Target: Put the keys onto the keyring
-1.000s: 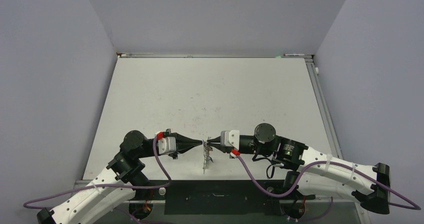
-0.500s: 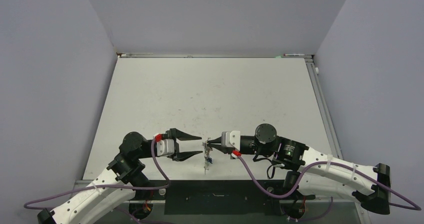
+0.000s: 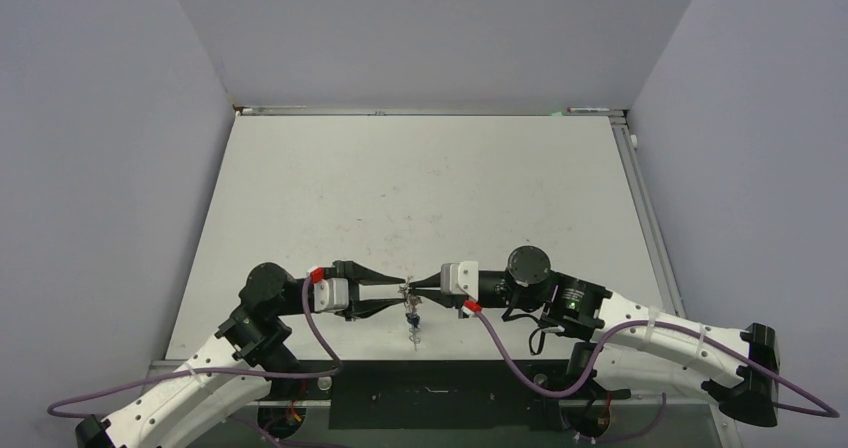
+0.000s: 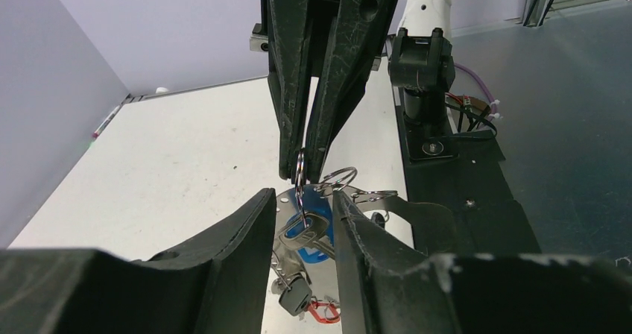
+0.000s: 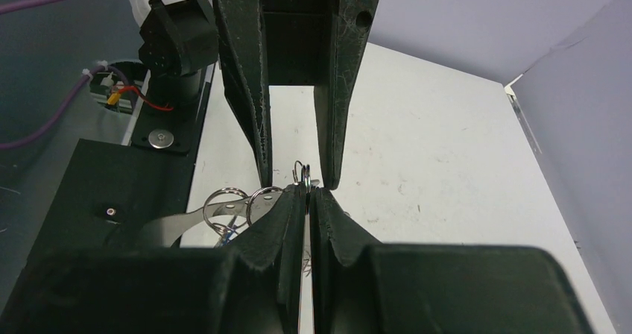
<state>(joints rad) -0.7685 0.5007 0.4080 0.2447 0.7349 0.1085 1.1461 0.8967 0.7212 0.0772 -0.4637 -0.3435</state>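
White arms [image 3: 175, 398], black joints [image 3: 530, 266], purple cables [image 3: 512, 361], red connectors [image 3: 319, 271].

keys [image 3: 412, 318] — tiny, indistinct overhead

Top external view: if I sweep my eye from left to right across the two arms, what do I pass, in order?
Left arm → left fingers → bunch of keys → right fingers → right arm.

My top camera looks down from above and behind my bases over the table [image 3: 420, 168]; each wrist camera sits close behind its own fingers [image 4: 223, 252], facing the other's, both sharing the keyring [image 4: 299, 171]
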